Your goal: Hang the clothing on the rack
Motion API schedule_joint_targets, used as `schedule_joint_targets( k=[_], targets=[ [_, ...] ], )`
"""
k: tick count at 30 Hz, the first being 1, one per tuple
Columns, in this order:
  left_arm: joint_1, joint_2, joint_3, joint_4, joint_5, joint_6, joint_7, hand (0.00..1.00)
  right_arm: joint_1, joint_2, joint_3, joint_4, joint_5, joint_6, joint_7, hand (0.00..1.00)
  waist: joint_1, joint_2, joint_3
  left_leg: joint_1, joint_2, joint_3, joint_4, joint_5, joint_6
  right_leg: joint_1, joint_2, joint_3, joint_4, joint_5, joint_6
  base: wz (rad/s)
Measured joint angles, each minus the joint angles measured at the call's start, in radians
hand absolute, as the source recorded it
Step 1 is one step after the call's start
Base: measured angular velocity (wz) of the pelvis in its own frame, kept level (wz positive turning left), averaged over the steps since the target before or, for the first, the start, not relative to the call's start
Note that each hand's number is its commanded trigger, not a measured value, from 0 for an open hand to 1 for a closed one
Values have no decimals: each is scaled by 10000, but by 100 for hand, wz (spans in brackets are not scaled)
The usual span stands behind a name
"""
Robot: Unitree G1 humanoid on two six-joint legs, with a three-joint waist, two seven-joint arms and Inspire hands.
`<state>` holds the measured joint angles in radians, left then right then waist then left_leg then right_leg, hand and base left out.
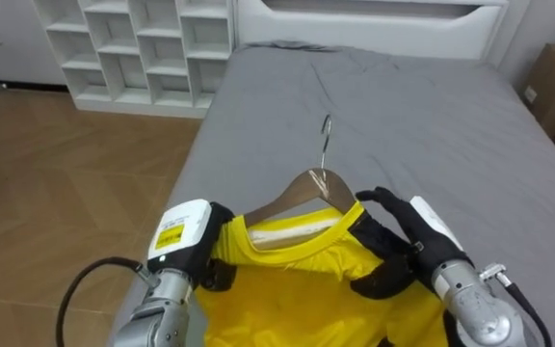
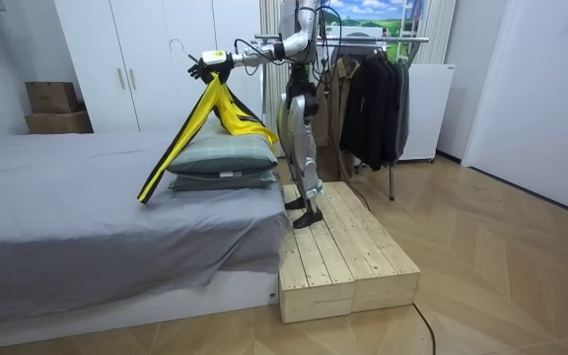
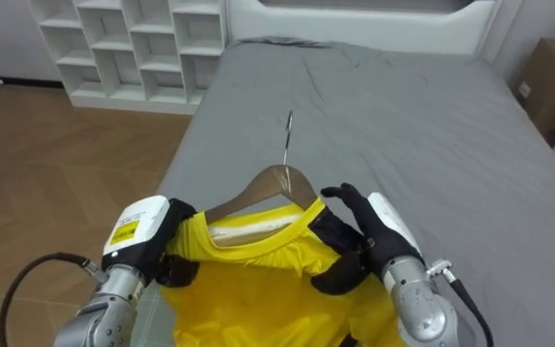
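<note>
Holding yellow shirt (image 1: 287,289) on wooden hanger (image 1: 302,188) out over grey bed (image 1: 432,125) (hook pointing away from me). Left hand (image 1: 189,236) clamped round shirt's left shoulder; right hand (image 1: 408,236) open at right shoulder.

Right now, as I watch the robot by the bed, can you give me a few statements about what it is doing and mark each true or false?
1. The yellow shirt is on a wooden hanger. True.
2. The shirt lies flat on the bed. False: it is held up above the bed, with the left hand clasping one shoulder and the right hand open at the other.
3. The robot stands on a wooden platform beside the bed. True.
4. The clothes rack behind the robot is bare. False: dark clothes hang on it.
</note>
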<state>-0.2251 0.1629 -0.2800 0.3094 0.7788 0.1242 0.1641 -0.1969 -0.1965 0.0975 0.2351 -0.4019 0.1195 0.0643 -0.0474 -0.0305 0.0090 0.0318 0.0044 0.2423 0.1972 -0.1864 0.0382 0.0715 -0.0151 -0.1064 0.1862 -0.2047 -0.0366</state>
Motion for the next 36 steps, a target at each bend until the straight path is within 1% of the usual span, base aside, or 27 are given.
schedule_joint_targets(
  k=[2,3,8,14,20,26,27,32,36],
  targets=[
    [19,-36,1,0,-4,0,-11,100,0,56,51,51,-377,-6,-266,0,20,21,11,23,-4,4,-15,0,0,12,4,64,-1,0,0,-5],
    [78,-101,3,0,-3,0,-29,100,0,80,90,171,-559,-43,-425,0,25,24,12,79,-8,14,-45,0,0,40,6,95,0,0,0,-6],
    [203,-227,26,-3,-8,0,-85,100,0,111,179,286,-938,-91,-741,0,35,29,15,210,-13,78,-100,0,0,151,7,152,4,0,0,-4],
    [203,-248,60,-19,-5,0,-173,100,0,276,199,302,-1283,-97,-839,0,20,38,18,214,-7,47,-77,0,0,140,15,134,12,0,0,0],
    [203,-235,50,-25,3,0,-179,100,-1,306,203,420,-1496,-172,-875,0,17,41,21,201,-12,47,-79,0,0,126,18,145,4,0,0,0],
    [203,-115,-6,-40,7,-2,-178,100,-2,316,303,1097,-1481,-542,-1454,0,2,40,21,267,-22,-68,-85,0,0,306,18,42,-36,0,0,5],
    [203,-81,-7,-48,7,-8,-178,100,-2,314,357,1149,-1522,-554,-1557,0,4,42,21,271,-22,-85,-81,0,0,327,18,-30,-42,0,0,6],
    [203,67,-5,-428,51,-11,-183,100,-19,314,463,1151,-1893,-660,-1810,0,36,46,22,141,-15,-112,19,-1,0,252,10,-75,-27,0,0,2],
    [203,92,26,-625,207,-15,-183,100,-152,281,552,1159,-1928,-660,-1832,0,41,125,13,142,-18,-120,41,-1,0,249,1,-84,-8,0,0,0]
  ],
)
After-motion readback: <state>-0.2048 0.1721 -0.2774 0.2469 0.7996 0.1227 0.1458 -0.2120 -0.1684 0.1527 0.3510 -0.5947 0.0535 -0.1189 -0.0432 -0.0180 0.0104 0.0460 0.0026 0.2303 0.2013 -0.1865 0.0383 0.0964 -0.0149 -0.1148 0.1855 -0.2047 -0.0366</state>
